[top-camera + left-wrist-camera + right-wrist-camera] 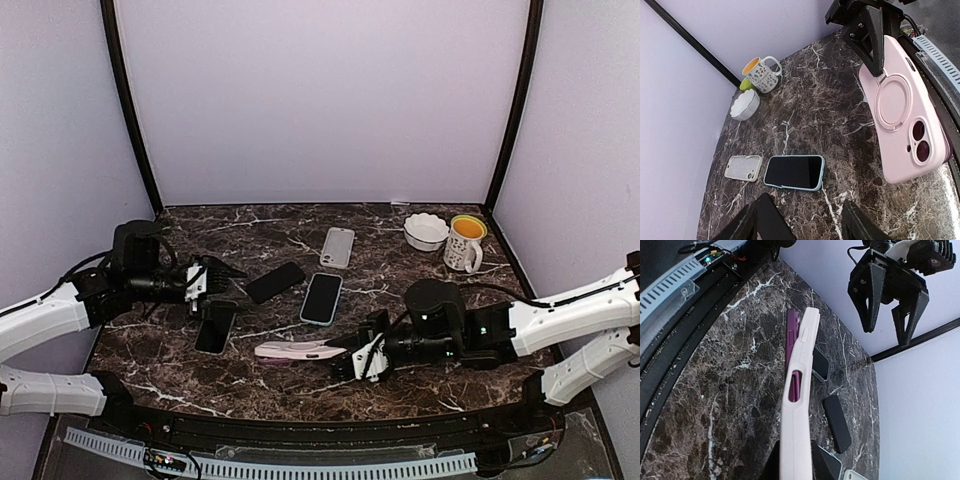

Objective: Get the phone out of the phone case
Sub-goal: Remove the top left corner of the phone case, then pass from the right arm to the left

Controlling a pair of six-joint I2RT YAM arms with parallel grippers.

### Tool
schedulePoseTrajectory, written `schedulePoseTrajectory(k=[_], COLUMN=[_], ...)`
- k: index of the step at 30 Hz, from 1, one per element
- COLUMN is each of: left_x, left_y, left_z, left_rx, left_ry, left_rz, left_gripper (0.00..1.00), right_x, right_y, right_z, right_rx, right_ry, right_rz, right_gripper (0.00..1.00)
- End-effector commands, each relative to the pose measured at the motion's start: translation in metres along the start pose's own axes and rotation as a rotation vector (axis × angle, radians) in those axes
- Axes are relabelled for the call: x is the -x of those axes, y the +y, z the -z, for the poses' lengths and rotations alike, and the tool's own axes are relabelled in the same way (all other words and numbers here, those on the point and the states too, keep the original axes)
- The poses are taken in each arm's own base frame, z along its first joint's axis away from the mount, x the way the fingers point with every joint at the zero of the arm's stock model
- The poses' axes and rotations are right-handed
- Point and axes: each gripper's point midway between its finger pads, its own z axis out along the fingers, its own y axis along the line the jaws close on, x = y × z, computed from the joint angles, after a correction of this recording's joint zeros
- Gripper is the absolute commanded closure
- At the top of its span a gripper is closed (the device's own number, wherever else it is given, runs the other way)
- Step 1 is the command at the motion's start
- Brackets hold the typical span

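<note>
Nearest the arm bases, we are seeing the right gripper [362, 357] clenched on one end of the pink phone case [297, 350], a smooth, matte shell with rounded corners. The case is standing out on its edge over the dark, white-veined marble table [250, 390]. In the left wrist view its back is showing a raised circular ring [892, 102] and two round lens cut-outs [920, 140]. In the right wrist view a purple edge [791, 332] is lying just beside the case; we cannot tell whether this is the phone. Farther left, the left gripper [208, 287] is hanging released, its black wedge-shaped fingers [871, 295] spread apart with nothing between them, above a glossy dark phone [215, 327] that is lying flat. Mid-table, a phone in a pale blue case [321, 298] is lying screen up near a bare black phone [275, 282]. Beyond them an empty whitish case [337, 247] is resting flat. At the far right, a white scalloped bowl [426, 231] is sitting just beside a patterned mug [465, 245] with a yellow interior.
</note>
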Motion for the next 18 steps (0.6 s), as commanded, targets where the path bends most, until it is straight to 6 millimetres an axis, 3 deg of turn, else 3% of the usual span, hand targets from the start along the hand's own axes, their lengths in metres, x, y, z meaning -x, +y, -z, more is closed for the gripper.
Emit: schedulePoseTrajectory(k=[1,6,10,18], left_x=[0.007,0.007,0.016,0.065], left_y=[0.011,0.013,0.011,0.006], left_z=[0.007,0.008,0.011,0.025], left_rx=[0.058,0.066,0.055,-0.013], left_ry=[-0.024,-0.023,-0.086,-0.328], left_rz=[-0.038,-0.04,-0.028,-0.001], left_gripper=[0.4,0.4,0.42,0.53], right_x=[0.02,-0.002,-0.007,0.017], right_y=[-0.05,-0.081,-0.104,-0.143], right_z=[0.018,0.033,0.054,0.097], right_rx=[-0.167,-0.259,-0.303,-0.354], right_ry=[-0.126,-0.13,-0.193,-0.446], right_rz=[-0.148,-0.347,-0.454,-0.622], right_gripper=[1.0,1.0,1.0,1.0])
